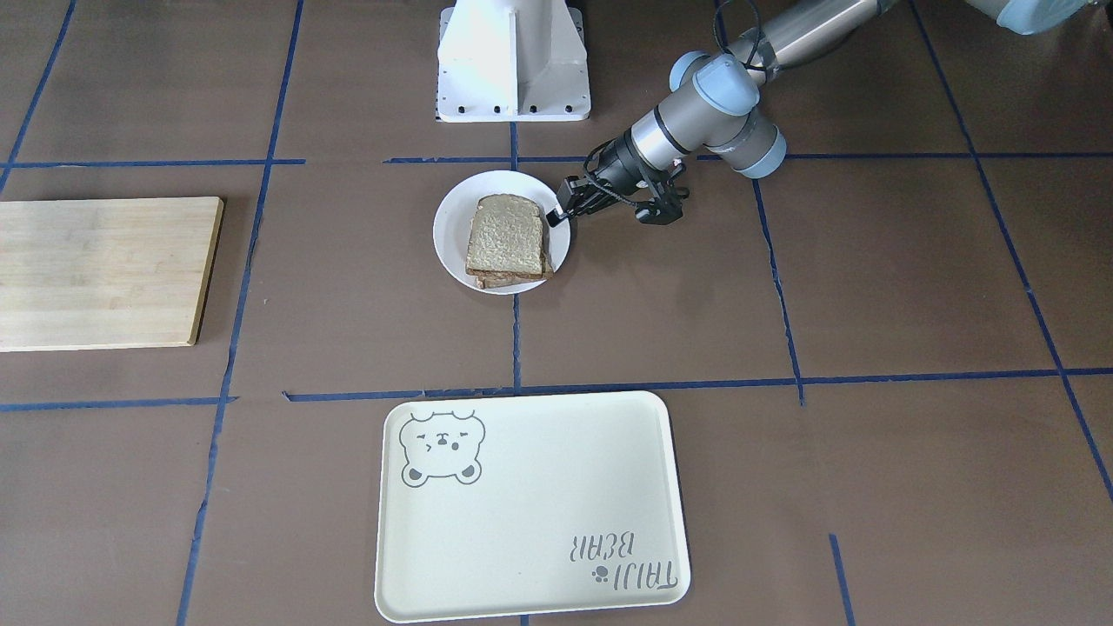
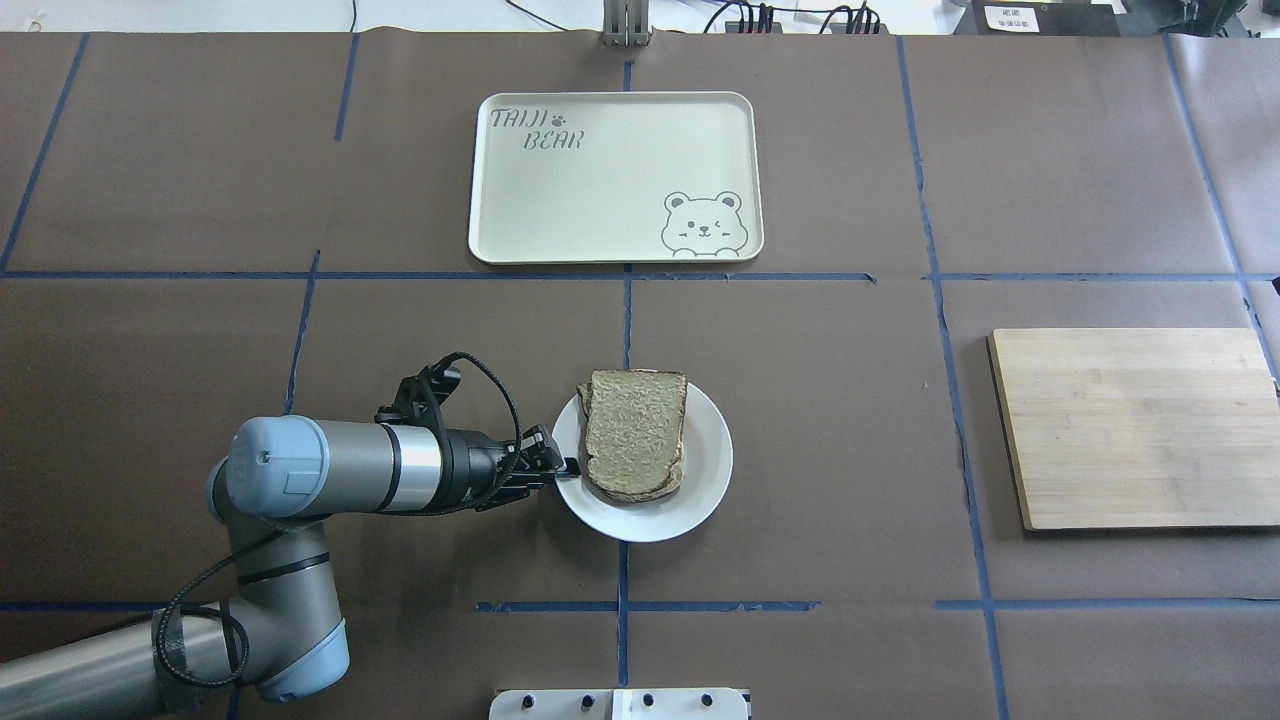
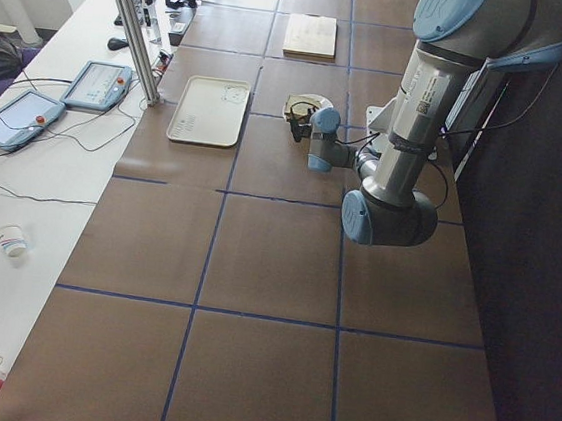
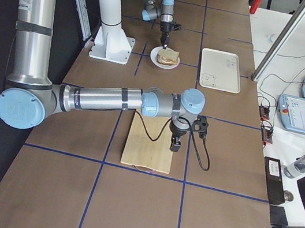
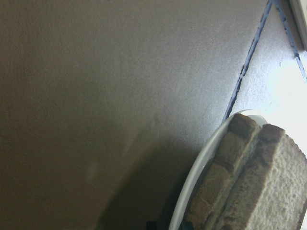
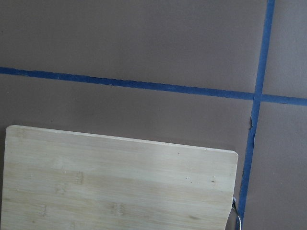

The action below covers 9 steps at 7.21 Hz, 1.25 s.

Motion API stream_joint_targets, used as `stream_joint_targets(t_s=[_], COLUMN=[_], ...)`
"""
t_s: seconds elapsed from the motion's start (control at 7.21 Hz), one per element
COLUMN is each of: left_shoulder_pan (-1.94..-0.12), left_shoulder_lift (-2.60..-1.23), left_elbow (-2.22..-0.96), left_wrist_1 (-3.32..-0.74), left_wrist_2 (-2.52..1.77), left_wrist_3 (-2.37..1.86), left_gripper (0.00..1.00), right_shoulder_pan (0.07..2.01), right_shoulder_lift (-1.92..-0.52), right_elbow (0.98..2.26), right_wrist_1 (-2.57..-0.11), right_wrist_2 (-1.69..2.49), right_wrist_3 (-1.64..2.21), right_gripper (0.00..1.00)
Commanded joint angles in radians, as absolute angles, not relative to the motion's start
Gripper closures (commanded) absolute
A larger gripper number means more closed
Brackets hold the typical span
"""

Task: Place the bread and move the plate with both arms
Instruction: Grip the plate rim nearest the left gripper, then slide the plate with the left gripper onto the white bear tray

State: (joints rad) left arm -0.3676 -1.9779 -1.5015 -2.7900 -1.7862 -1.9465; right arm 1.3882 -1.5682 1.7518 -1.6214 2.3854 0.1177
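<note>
The white plate (image 2: 706,488) sits at the table's middle with two stacked slices of bread (image 2: 635,435) on it. My left gripper (image 2: 566,467) reaches in at a slant from the side and is shut on the plate's near rim; in the front-facing view the left gripper (image 1: 557,215) sits on the plate's (image 1: 451,235) rim beside the bread (image 1: 506,239). The left wrist view shows the plate rim (image 5: 191,188) and the bread's crust (image 5: 256,189) close up. My right gripper (image 4: 174,147) shows in the exterior right view, over the wooden board; I cannot tell if it is open.
A cream tray with a bear drawing (image 2: 600,190) lies beyond the plate, on the far side from the robot. A wooden cutting board (image 2: 1130,425) lies on the robot's right; the right wrist view shows the board's corner (image 6: 120,187). The white pedestal (image 1: 513,61) stands at the robot's base.
</note>
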Motion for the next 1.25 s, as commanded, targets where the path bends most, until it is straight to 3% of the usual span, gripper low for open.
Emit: stream_joint_targets(t_s=[0.0, 1.11], left_shoulder_pan=[-0.37, -0.383], left_shoulder_lift=[-1.973, -2.034], left_elbow=[-1.549, -1.555], left_wrist_1=[-2.793, -2.942], left_wrist_2=[-1.789, -1.605], left_wrist_3=[-1.947, -2.041], left_gripper=[0.98, 1.0], right_shoulder_pan=[1.39, 1.393], right_shoulder_lift=[-1.572, -1.574], right_elbow=[1.752, 1.75], right_wrist_1=[-1.621, -1.609], right_wrist_2=[2.385, 2.376], right_wrist_3=[0.117, 0.115], right_gripper=[0.0, 0.0])
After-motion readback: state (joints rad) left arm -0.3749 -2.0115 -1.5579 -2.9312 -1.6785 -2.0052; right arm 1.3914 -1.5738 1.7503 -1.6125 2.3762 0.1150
